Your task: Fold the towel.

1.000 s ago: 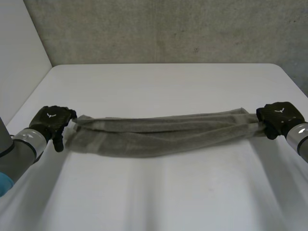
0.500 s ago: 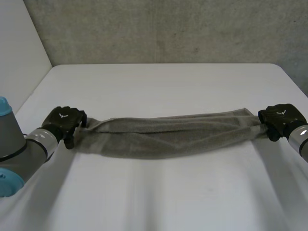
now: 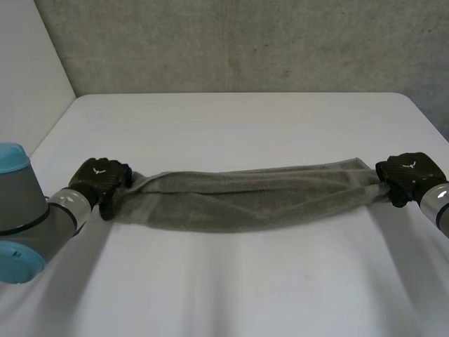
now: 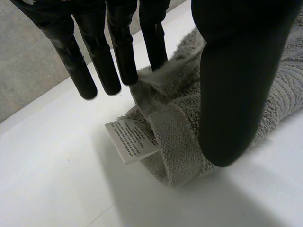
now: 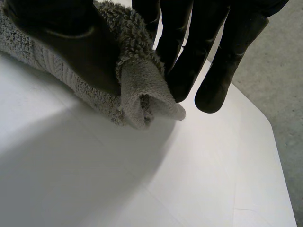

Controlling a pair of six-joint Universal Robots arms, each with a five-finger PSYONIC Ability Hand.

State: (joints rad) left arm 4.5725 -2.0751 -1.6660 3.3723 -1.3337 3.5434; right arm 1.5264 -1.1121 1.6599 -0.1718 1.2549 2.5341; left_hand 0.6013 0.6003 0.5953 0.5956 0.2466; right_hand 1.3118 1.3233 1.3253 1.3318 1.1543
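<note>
- My left arm (image 3: 31, 210) comes in nearest. Its left hand (image 3: 104, 177) sits at the left end of the grey towel (image 3: 252, 196), with the thumb (image 4: 236, 80) over the cloth and the hand still open.
- A white label (image 4: 130, 140) sticks out of that bunched end, just below the fingertips (its print is too small for me to read).
- My right hand (image 3: 408, 172) holds the opposite end, thumb and fingers (image 5: 189, 52) pinching a rolled corner.
- The towel stretches between both hands, gathered into a long band lying across the middle of the white tabletop (image 3: 238, 126).
- Beyond the tabletop's far edge stands a grey wall (image 3: 245, 42).
</note>
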